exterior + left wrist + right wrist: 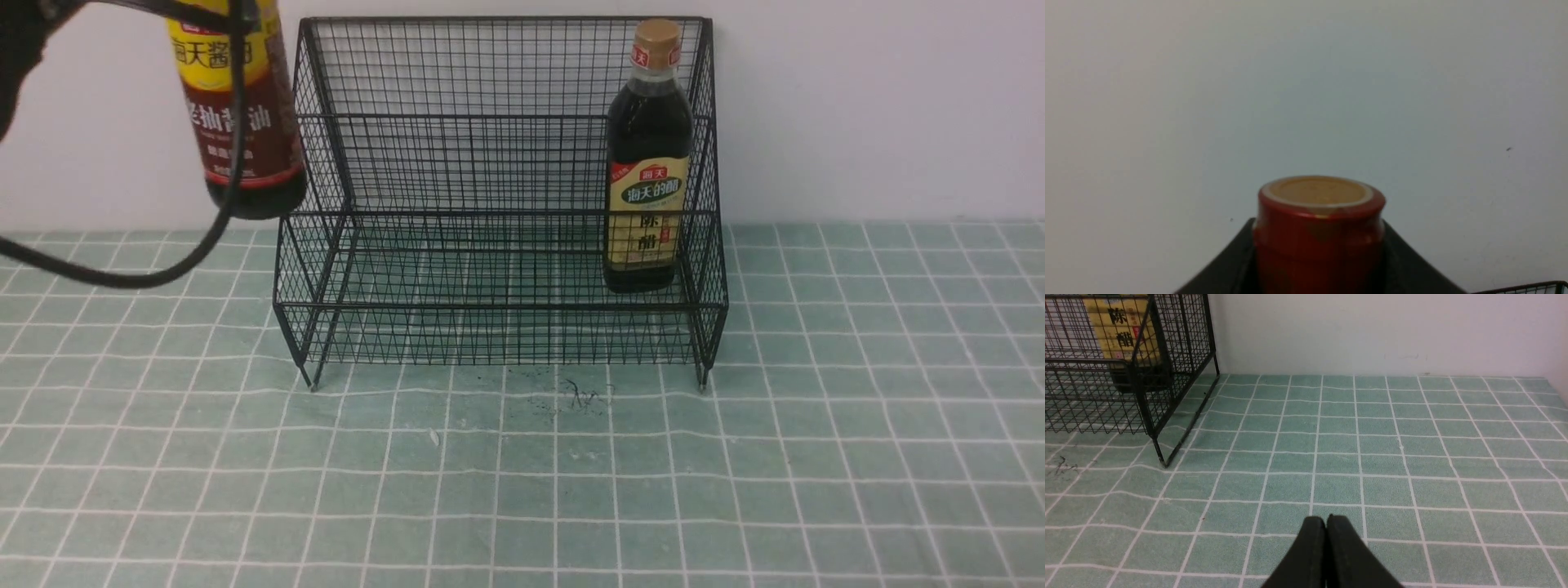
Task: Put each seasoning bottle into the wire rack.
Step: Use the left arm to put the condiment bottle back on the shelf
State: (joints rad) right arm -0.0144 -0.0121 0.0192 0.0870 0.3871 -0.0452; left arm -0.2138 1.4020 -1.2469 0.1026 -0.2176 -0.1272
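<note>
The round seasoning bottle with the yellow-and-maroon label (pixel 237 106) hangs upright in the air, just left of the wire rack (pixel 498 118), its base above the rack's lower tier. In the left wrist view my left gripper (pixel 1318 253) is shut on its dark-red neck (pixel 1318 241), with black fingers (pixel 1229 265) on either side. The flatter bottle with the tan cap (pixel 649 163) stands upright at the right end of the rack's lower tier; its label (pixel 1122 330) shows through the mesh. My right gripper (pixel 1325 522) is shut and empty, low over the cloth, right of the rack (pixel 1167 375).
A green checked cloth (pixel 522 474) covers the table up to a white wall (pixel 882 106) behind the rack. A black cable (pixel 163 273) loops down from the left arm (pixel 24 41) in front of the held bottle. A rack corner (pixel 1535 288) shows by the left gripper.
</note>
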